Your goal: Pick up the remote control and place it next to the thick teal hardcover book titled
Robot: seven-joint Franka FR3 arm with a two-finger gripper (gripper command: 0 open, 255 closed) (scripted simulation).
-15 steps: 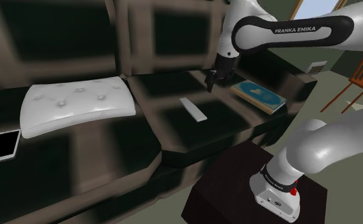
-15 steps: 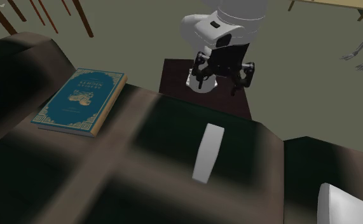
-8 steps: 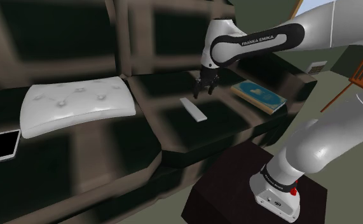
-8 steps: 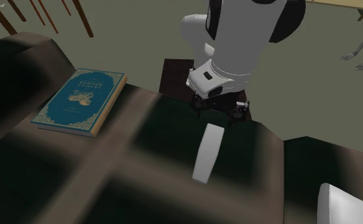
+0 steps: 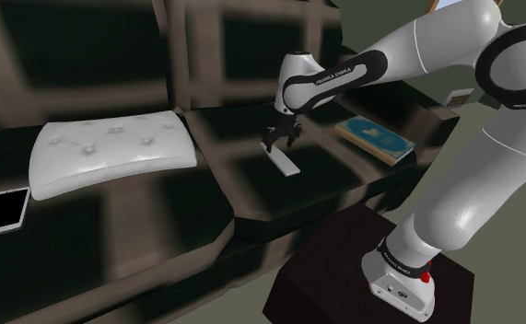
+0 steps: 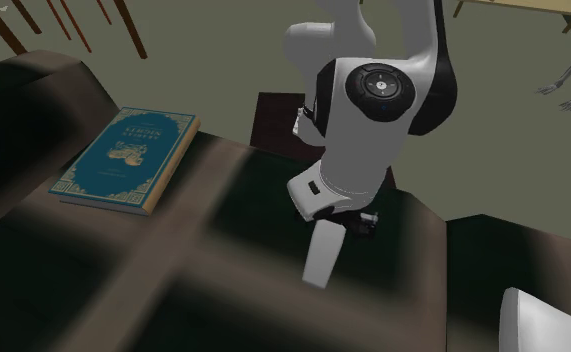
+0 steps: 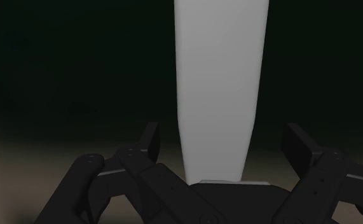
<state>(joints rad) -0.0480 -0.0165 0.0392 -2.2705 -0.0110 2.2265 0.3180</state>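
Note:
A plain white slab, the remote control [image 5: 286, 164], lies on the dark sofa seat [image 5: 251, 198]. My gripper [image 5: 277, 143] hovers low over its far end. In the wrist view the remote [image 7: 219, 83] runs lengthwise between the black fingers [image 7: 149, 141], which stand wide apart on either side without touching it, so the gripper [image 7: 224, 145] is open. The teal hardcover book [image 5: 376, 138] lies flat toward the shoulder view's right of the remote. In the second exterior view the white hand covers the remote's [image 6: 323, 255] upper end, and the book [image 6: 125, 158] sits to its left.
A white tufted cushion [image 5: 113, 147] and a white-rimmed phone [image 5: 5, 210] lie on the sofa at the shoulder view's left. The sofa back [image 5: 95, 55] rises behind. The dark stand [image 5: 344, 267] is at lower right. Wooden chair legs [image 6: 73, 25] stand beyond the book.
The arm has swung toward the shoulder view's left and come down from near the book to just above the remote's end. The fingers stayed open. Remote and book have not moved.

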